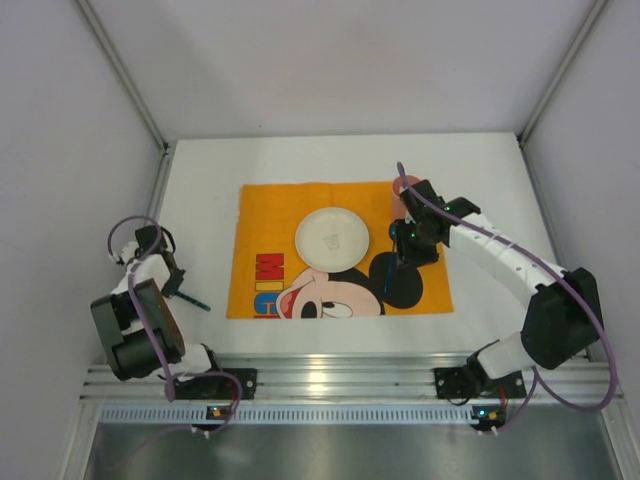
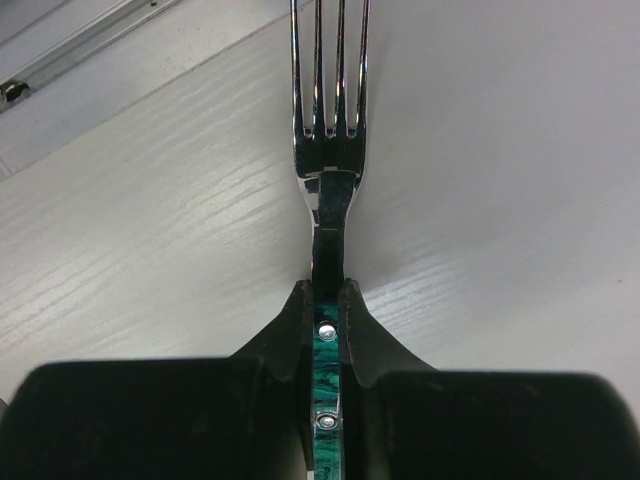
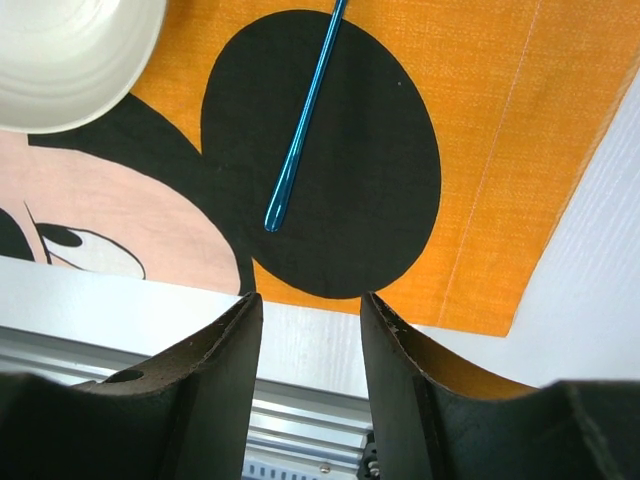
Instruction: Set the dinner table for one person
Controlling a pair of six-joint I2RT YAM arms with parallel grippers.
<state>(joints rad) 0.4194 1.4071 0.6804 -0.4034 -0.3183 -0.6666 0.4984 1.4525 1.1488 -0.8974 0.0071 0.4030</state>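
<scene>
The dinner table (image 1: 480,180) is a large white tabletop. My left gripper (image 1: 176,284) is at its left side, off the orange placemat (image 1: 265,225), shut on the green handle of a steel fork (image 2: 328,120); the tines point out just above the white surface (image 2: 500,150). In the left wrist view both fingers press the handle at the gripper (image 2: 327,300). A white plate (image 1: 332,238) sits on the placemat's centre. My right gripper (image 1: 404,246) hovers over the mat's right part, open and empty (image 3: 310,320). A blue utensil handle (image 3: 303,120) lies on the black ear print beyond it.
A pink cup (image 1: 402,190) stands at the mat's far right corner, partly hidden by my right wrist. The plate's rim (image 3: 70,60) shows in the right wrist view, left of the blue handle. An aluminium rail (image 1: 330,380) runs along the near edge. Frame walls close in both sides.
</scene>
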